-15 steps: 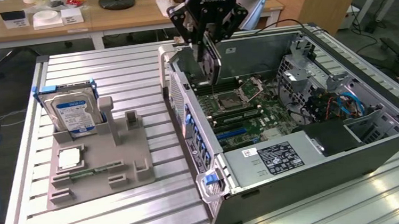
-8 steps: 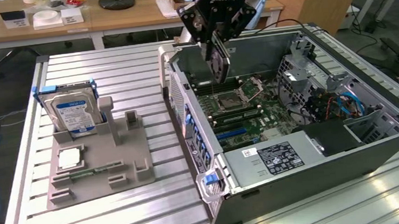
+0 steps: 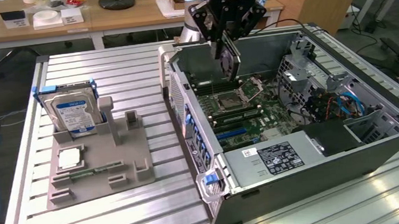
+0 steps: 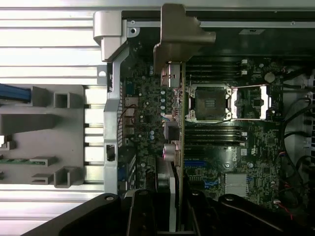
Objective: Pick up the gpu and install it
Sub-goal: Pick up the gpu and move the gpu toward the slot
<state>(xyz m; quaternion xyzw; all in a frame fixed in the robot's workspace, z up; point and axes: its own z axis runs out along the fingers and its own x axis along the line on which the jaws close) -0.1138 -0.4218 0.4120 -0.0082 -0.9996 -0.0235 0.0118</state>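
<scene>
Fingers (image 4: 142, 216) clenched on the graphics card (image 3: 229, 61), one on each face. The card hangs straight below them on edge, over the open computer case (image 3: 373, 146). Its long axis looks to run down and away from the fingers. The silvery bracket (image 4: 183, 37) is at the far end, at the top of the wrist view. Lower end is above the motherboard (image 3: 257, 121), near the processor socket (image 4: 209, 102); judged not yet seated in a slot.

The case lies on its side on a ribbed metal surface (image 3: 117, 70). At the exterior view's left, well apart, a grey holder (image 3: 111, 167) carries a hard drive (image 3: 71, 114).

Room: wooden desks behind, cables on the floor.
</scene>
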